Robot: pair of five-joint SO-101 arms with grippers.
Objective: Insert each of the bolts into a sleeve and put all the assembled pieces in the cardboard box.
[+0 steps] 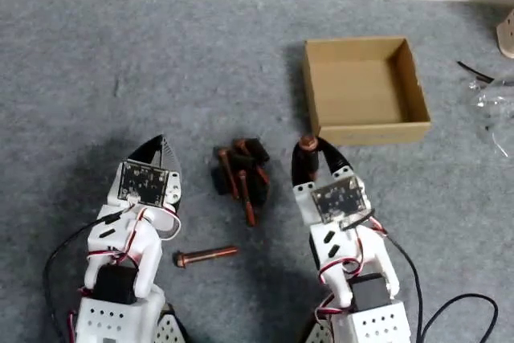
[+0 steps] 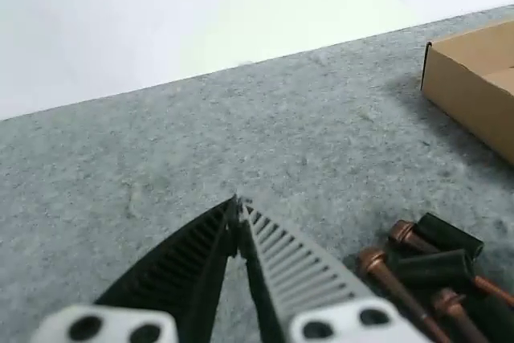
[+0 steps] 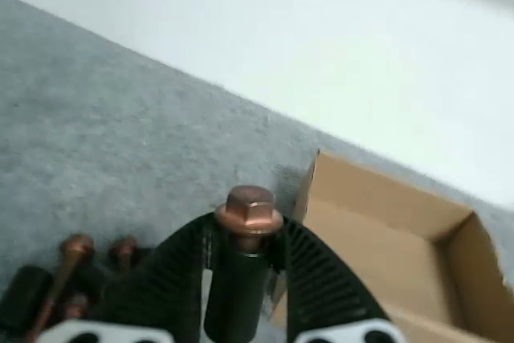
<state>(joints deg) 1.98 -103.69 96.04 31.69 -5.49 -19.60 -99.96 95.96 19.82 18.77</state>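
While the right gripper (image 1: 309, 150) is clamped on a black sleeve (image 3: 234, 295) with a copper bolt (image 3: 249, 210) standing upright in it, its hex head poking out above the fingertips, the left gripper (image 1: 161, 144) has its fingers pressed together with nothing between them. Both are held well above the grey felt desk (image 1: 80, 62), side by side and well apart.

The held piece is just outside the cardboard box (image 1: 373, 132), near the box's corner that faces the arms on the left-arm side. The box stands open-topped on the desk, beyond the right gripper.

Between the two grippers lies a pile (image 1: 241, 174) of loose bolts and sleeves — copper shafts and short black tubes crossing and touching one another, too tangled to count with confidence. In the left wrist view the pile sits just beside that gripper's closed tips; in the right wrist view a few bolt heads and a dark sleeve show next to the clamped piece.

A single bolt (image 1: 205, 255) lies on its side apart from the pile, nearer the arms' bases, with its head towards the left arm.
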